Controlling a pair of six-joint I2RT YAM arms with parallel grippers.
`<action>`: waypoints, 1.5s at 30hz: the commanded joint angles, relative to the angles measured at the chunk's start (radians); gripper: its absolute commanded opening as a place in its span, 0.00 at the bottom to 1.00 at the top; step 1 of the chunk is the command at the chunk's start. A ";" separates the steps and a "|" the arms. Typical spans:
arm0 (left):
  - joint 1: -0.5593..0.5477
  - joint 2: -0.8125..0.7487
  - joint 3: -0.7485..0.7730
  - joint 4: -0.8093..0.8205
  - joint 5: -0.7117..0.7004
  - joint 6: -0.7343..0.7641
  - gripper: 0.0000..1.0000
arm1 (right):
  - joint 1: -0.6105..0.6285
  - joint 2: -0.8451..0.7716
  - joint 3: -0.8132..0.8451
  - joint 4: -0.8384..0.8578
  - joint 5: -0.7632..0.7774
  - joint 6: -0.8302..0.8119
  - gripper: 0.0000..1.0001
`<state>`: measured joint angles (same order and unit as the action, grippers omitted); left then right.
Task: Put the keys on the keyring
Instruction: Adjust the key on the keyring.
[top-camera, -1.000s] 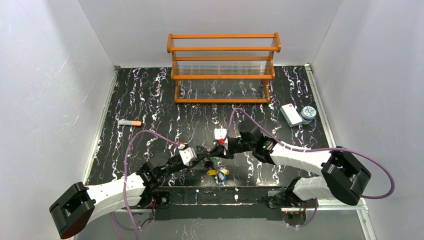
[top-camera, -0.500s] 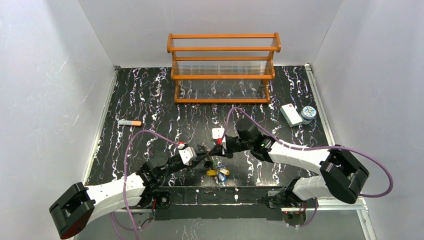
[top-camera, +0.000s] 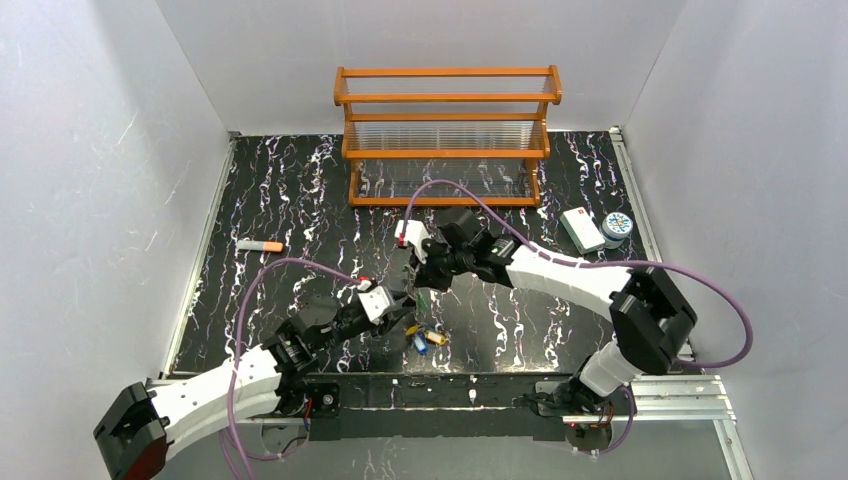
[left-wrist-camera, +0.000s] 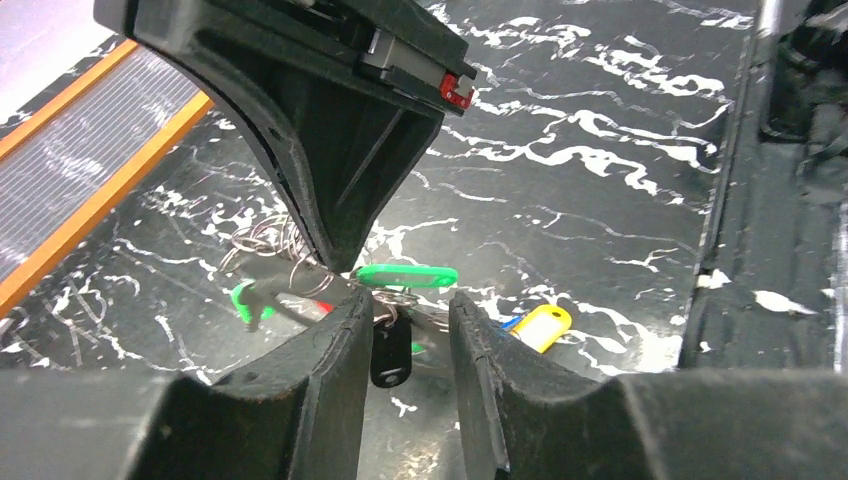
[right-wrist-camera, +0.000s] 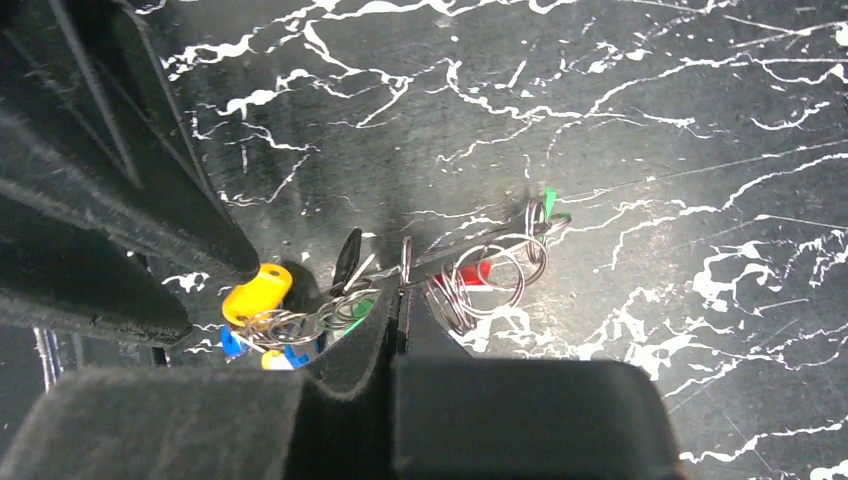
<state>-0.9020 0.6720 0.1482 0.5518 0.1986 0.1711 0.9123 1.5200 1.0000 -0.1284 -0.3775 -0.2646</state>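
Keys (left-wrist-camera: 405, 275): green, yellow, blue, red tags; table (left-wrist-camera: 600, 150) black, white-veined.

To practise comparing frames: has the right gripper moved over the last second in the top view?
Yes. The right gripper has moved up the view, closer to the wooden rack, and slightly to the left.

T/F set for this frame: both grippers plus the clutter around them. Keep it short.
1. The right gripper is shut on the keyring. True.
2. The left gripper is shut. False: its fingers stand apart.
3. The orange-tipped pen lies right of the wooden rack. False: it lies left of the rack, nearer the arms.
4. The white box and the round tin sit side by side. True.
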 joint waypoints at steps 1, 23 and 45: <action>-0.003 0.031 0.087 -0.178 -0.064 0.108 0.33 | 0.000 0.057 0.085 -0.201 0.050 -0.019 0.01; -0.003 0.253 0.098 0.013 -0.066 0.234 0.34 | 0.025 0.115 0.072 -0.344 0.197 -0.173 0.01; -0.003 0.467 -0.007 0.394 0.193 0.215 0.29 | 0.029 0.004 -0.008 -0.351 0.101 -0.242 0.01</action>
<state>-0.9016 1.1263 0.1680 0.8330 0.3023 0.3805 0.9363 1.6032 1.0134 -0.5247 -0.1673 -0.4721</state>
